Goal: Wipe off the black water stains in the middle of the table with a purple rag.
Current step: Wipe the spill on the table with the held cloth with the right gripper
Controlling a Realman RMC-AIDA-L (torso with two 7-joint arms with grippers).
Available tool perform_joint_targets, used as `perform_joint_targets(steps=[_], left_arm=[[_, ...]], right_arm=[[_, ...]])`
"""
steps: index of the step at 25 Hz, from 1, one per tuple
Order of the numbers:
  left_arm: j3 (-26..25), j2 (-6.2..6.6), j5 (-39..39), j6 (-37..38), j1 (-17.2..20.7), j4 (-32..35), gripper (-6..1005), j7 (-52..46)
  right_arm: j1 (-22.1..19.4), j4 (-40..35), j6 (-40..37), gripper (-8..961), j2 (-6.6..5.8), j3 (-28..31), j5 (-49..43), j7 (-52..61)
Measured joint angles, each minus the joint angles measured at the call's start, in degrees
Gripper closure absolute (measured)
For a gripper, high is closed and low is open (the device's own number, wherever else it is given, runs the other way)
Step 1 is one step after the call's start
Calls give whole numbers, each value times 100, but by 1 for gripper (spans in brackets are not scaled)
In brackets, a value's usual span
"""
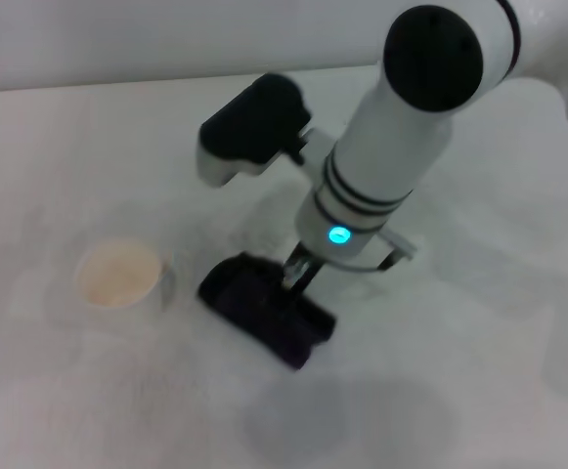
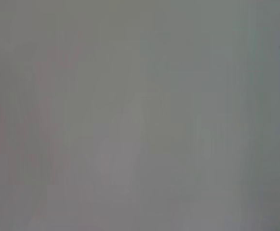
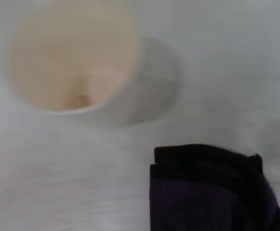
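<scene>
The purple rag (image 1: 264,315) lies bunched on the white table (image 1: 479,391), near the middle. My right gripper (image 1: 298,277) comes down onto the rag's top from the right arm and is shut on it, holding it against the table. The right wrist view shows the rag's end (image 3: 212,192) close up. No black water stain shows in any view; it may be under the rag. My left gripper is out of view, and the left wrist view shows only plain grey.
A white paper cup (image 1: 119,276) stands upright to the left of the rag, a short gap away; it also shows in the right wrist view (image 3: 74,57). The right arm's wrist and elbow hang over the table's middle and back.
</scene>
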Motion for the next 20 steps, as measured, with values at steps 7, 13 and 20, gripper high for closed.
perform_joint_targets(steps=[7,13,20], left_arm=[[-9,2,0,0,9,2,120,12],[-9,8,0,0,-16,2,119,28],[7,9,0,0,-50,1,119,29]], right_arm=[[-32,38,359,849,0,401,-1264,558],[-6,80,422,849,31,378,-1323,644],[35,388,458,850,37,-36,42,15]])
